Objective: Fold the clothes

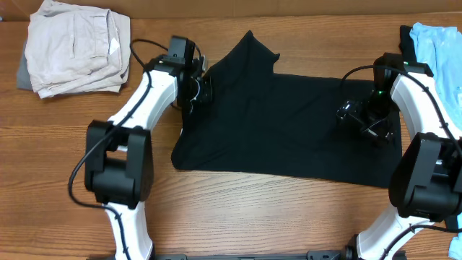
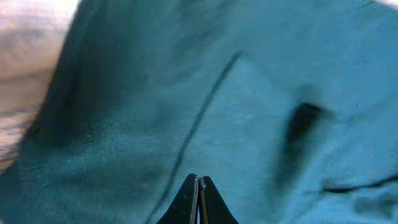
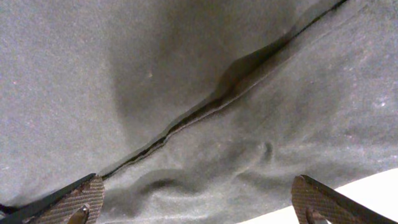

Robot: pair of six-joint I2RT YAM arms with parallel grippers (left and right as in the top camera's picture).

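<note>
**First fold already made, a gripper at each end of the shirt**

The black T-shirt (image 1: 289, 123) lies spread across the middle of the wooden table (image 1: 253, 209), its near edge running fairly straight from left to right. It is already folded in half lengthwise, so the step in hand looks like taking hold of the cloth for the next fold.

At the right end, the right gripper (image 1: 357, 115) hangs low over the cloth with its fingers (image 3: 74, 199) spread wide. A raised crease or seam runs across the cloth between them. It probably needs to drop and pinch that ridge or a nearby edge.

At the left edge, the left gripper (image 1: 198, 85) has its fingers pressed together. Its wrist view is blurred, so I cannot tell whether any cloth is caught between them. A clean fold would call for both ends held at matching points so the cloth lifts evenly.

Farther back, a pointed flap of the shirt, likely a sleeve, sticks out toward the far side. A folded beige garment (image 1: 72, 47) sits at the far left, and a light-blue shirt (image 1: 440, 47) at the far right is cut off by the frame. No neck label is visible, and which end is the collar is unclear
</note>
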